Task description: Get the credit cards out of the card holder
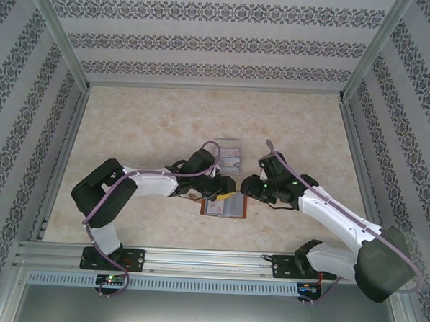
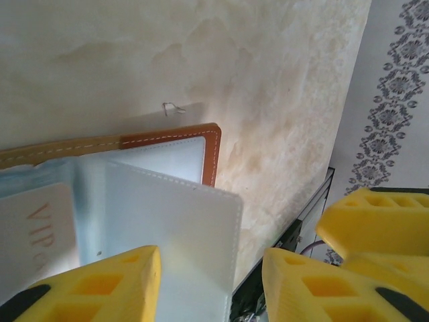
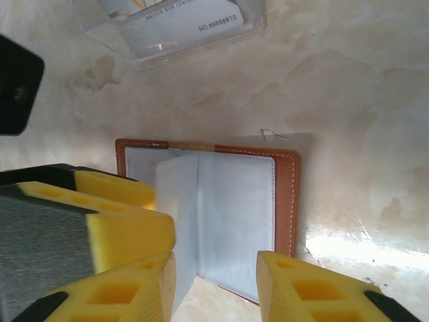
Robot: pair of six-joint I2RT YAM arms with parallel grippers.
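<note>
Reddish-brown leather card holder (image 1: 227, 207) is lying open on the beige marbled tabletop (image 1: 144, 128), left claw (image 2: 211, 261) and right claw (image 3: 214, 265) hovering part-open and empty over it, extraction seemingly just beginning, next needing a pinch on the pale sleeved VIP credit card (image 2: 33, 228).

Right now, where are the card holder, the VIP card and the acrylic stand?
card holder (image 3: 288, 201), right wrist view, brown leather right border.
VIP card (image 2: 30, 235), left wrist view, pale face by the lettering.
acrylic stand (image 3: 201, 48), right wrist view, clear front edge.
</note>
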